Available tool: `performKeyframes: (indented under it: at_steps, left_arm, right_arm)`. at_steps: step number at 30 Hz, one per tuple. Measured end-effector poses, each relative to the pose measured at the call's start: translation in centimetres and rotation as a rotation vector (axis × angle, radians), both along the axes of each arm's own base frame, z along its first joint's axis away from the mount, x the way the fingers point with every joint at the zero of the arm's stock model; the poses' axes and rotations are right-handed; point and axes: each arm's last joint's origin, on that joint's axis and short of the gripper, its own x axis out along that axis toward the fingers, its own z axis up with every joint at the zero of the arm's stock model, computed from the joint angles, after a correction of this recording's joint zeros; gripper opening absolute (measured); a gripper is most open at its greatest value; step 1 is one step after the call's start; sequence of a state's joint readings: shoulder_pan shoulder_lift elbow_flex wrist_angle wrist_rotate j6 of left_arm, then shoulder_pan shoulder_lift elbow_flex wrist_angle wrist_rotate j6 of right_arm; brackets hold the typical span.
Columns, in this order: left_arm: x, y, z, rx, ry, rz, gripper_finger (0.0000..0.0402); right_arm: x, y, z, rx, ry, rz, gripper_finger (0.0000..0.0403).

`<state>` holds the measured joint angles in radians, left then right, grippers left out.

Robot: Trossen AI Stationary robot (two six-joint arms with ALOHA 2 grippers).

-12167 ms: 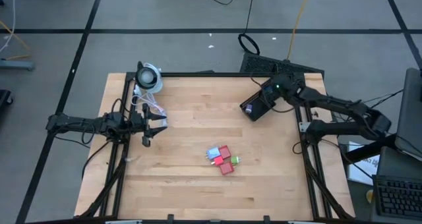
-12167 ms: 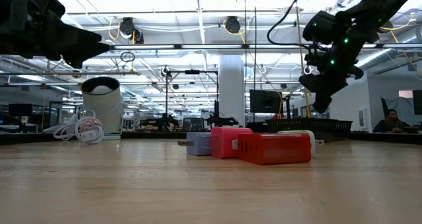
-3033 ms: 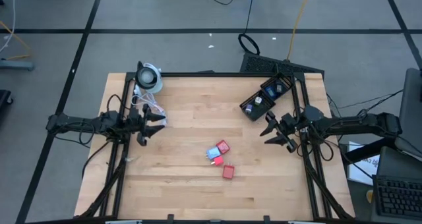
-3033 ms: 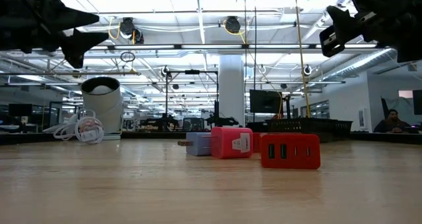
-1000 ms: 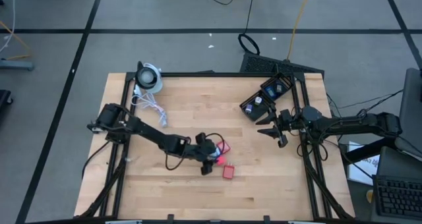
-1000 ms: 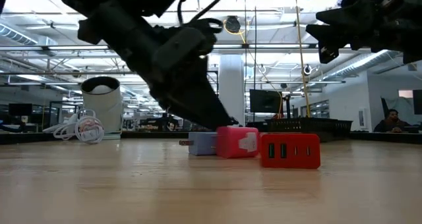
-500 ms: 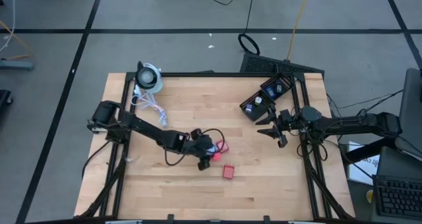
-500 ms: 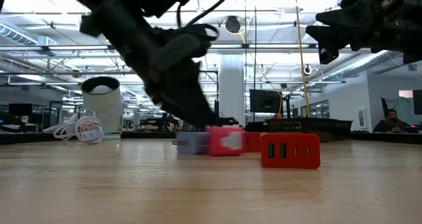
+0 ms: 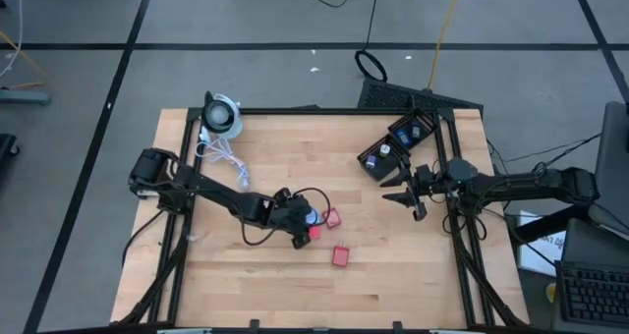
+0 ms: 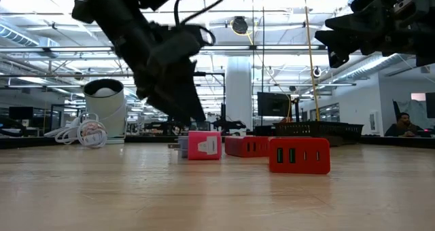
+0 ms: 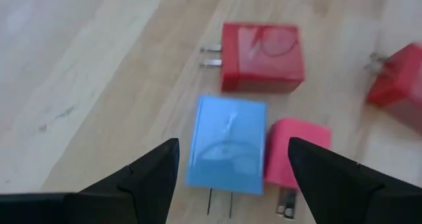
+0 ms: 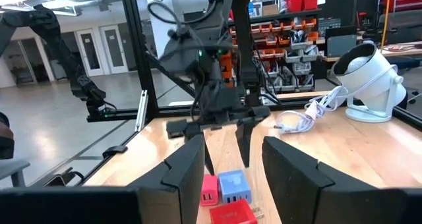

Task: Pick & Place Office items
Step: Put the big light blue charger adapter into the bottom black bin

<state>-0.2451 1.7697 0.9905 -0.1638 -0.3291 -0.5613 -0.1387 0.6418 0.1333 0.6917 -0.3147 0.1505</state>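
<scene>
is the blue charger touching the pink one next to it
Touching. The left wrist view shows the blue charger and pink charger side by side with no wood between them.

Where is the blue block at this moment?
In the left wrist view the blue block lies on the table between the open left gripper's fingers, touching the pink block, near the red block.

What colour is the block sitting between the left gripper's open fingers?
Blue: the block lies flat on the wood between the left gripper fingers, clearest in the left wrist view.
</scene>
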Motion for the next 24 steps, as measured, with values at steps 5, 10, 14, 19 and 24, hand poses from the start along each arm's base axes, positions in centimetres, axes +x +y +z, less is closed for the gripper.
performKeyframes:
  at_steps: [5,10,14,19,24]
  left_arm:
    - [0.3,0.0,-1.7,0.038,0.046,0.018,0.0285]
    - [0.5,0.5,-2.9,0.034,0.079,0.039,0.0285]
    - [0.5,0.5,-3.4,0.046,0.102,0.009,0.0285]
    - [0.6,0.5,-3.6,0.076,0.111,-0.031,0.0285]
    - [0.6,0.5,-3.6,0.115,0.130,-0.088,0.0283]
  right_arm:
    - [0.0,0.0,-0.1,-0.001,0.007,0.000,0.0141]
    - [0.0,0.0,-0.2,0.007,0.017,0.001,0.0141]
    - [0.0,0.0,-0.2,0.007,0.017,0.001,0.0141]
    - [0.0,0.0,-0.2,0.007,0.017,0.001,0.0141]
    - [0.0,0.0,-0.2,0.007,0.017,0.001,0.0141]
